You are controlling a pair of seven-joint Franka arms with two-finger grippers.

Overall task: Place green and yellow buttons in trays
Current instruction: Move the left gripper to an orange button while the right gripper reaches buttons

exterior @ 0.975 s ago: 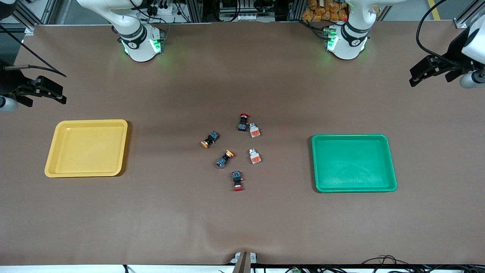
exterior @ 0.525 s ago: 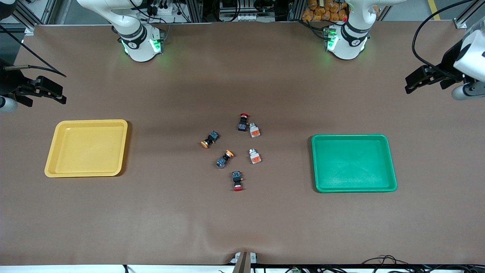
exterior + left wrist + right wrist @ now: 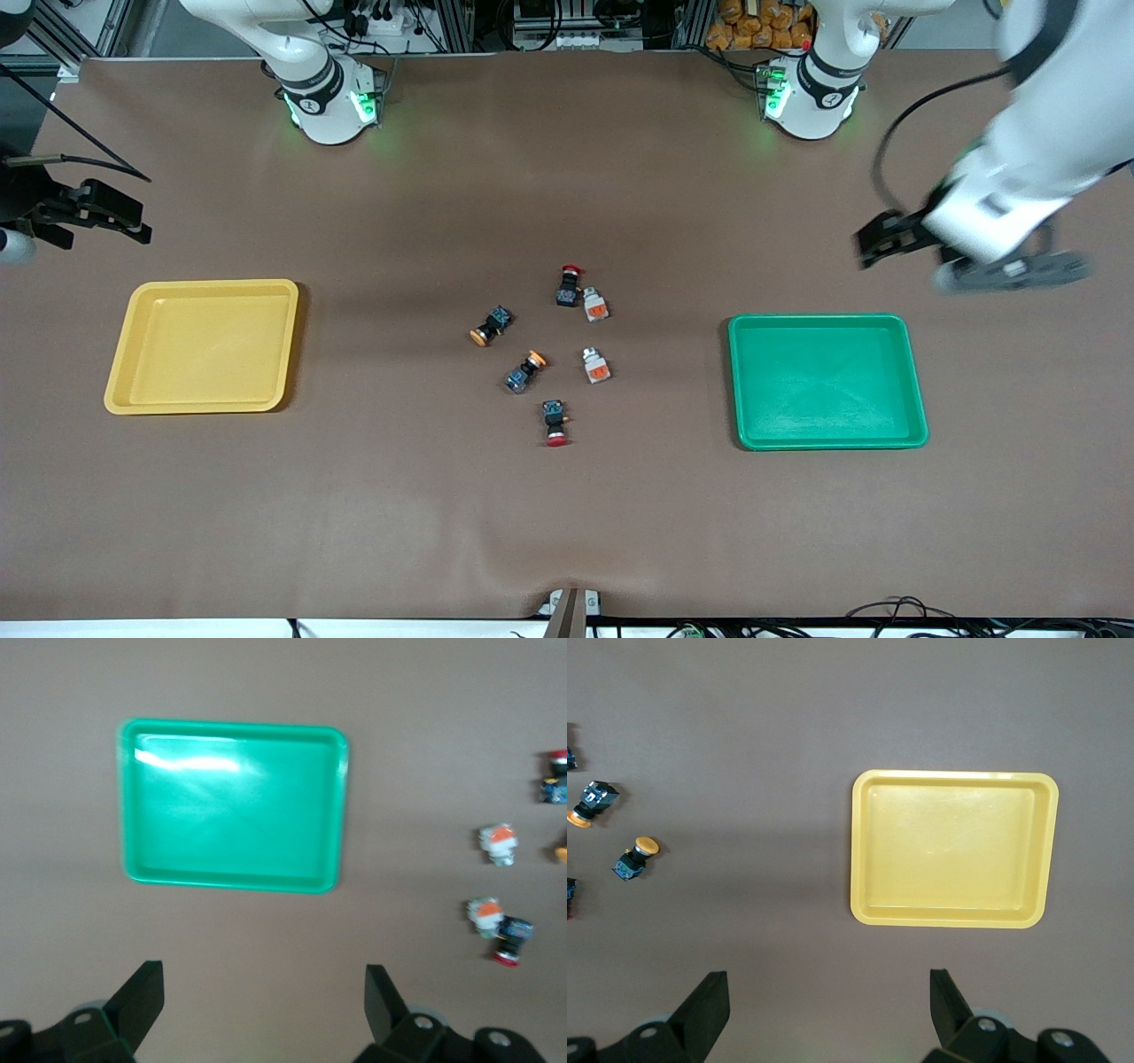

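Two orange-yellow capped buttons (image 3: pixel 490 325) (image 3: pixel 526 370) and two whitish blocky buttons (image 3: pixel 594 304) (image 3: pixel 596 365) lie in a loose cluster mid-table. The yellow tray (image 3: pixel 202 346) sits empty toward the right arm's end, and the green tray (image 3: pixel 827 381) sits empty toward the left arm's end. My left gripper (image 3: pixel 875 241) hangs open over bare table just off the green tray's rim on the bases' side, holding nothing. In the left wrist view the left gripper (image 3: pixel 264 1001) looks onto the green tray (image 3: pixel 235 806). My right gripper (image 3: pixel 120 215) waits open over the table's end near the yellow tray (image 3: pixel 952 850).
Two black buttons with red caps (image 3: pixel 568 285) (image 3: pixel 555 422) lie in the same cluster, one touching a whitish button. Wide stretches of brown table mat separate the cluster from each tray. The arm bases (image 3: pixel 330 97) (image 3: pixel 811 93) stand along the table edge farthest from the front camera.
My left arm has swung in from the table's end toward the middle and now hangs by the green tray. The right arm has barely moved. The buttons and trays have not moved.
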